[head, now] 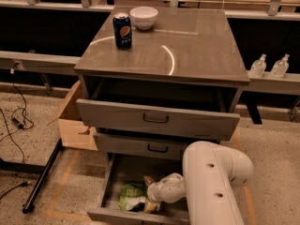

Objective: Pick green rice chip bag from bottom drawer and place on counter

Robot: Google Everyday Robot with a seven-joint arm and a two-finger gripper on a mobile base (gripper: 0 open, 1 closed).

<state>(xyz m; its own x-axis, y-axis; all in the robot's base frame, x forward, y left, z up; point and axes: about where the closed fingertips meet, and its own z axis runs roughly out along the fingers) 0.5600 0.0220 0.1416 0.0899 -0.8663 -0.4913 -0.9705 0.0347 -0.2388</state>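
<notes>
Gripper down at the bag in the open bottom drawer; grasp not confirmed.

The green rice chip bag [130, 195] lies crumpled on the floor of the bottom drawer [136, 216], toward the front and left of centre. The gripper [151, 198] sits low inside the drawer at the bag's right edge, apparently touching it. It is spread wide, not pinching the foil. Judged light, soft and slick, the pouch is liable to crumple or slip, so the best hold is across a flattened edge or seam, not the puffed middle. The counter [187, 46] carries a soda can [122, 30] and a white bowl [144, 17] at rear left.
</notes>
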